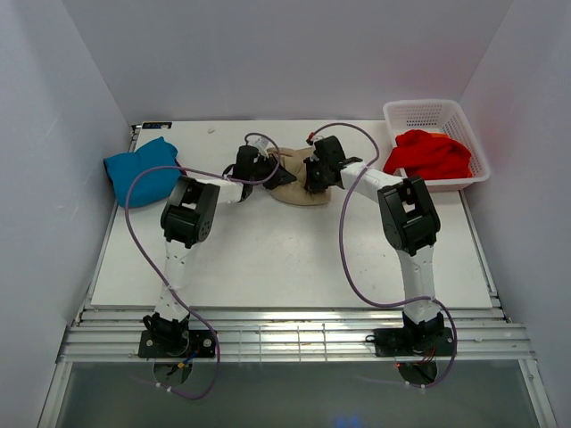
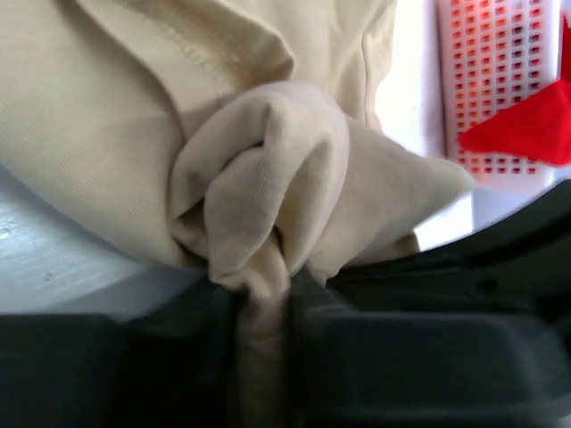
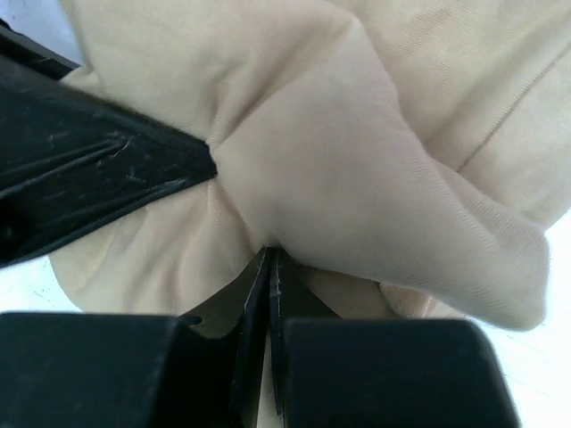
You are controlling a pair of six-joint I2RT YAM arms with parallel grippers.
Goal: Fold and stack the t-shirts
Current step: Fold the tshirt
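The tan-beige t-shirt (image 1: 294, 183) lies bunched at the far middle of the table, between both grippers. My left gripper (image 1: 259, 169) is shut on a fold of it; the left wrist view shows the cloth (image 2: 268, 178) pinched between the dark fingers. My right gripper (image 1: 314, 171) is shut on its right side, with the cloth (image 3: 357, 134) gathered at the closed jaws. The teal-blue t-shirt (image 1: 138, 168) lies folded at the far left. A bright red t-shirt (image 1: 430, 153) sits in the basket. The dark red shirt is not visible.
The white lattice basket (image 1: 419, 111) stands at the far right corner; it also shows in the left wrist view (image 2: 495, 62). White walls enclose the table on three sides. A metal rail runs along the near edge (image 1: 285, 339).
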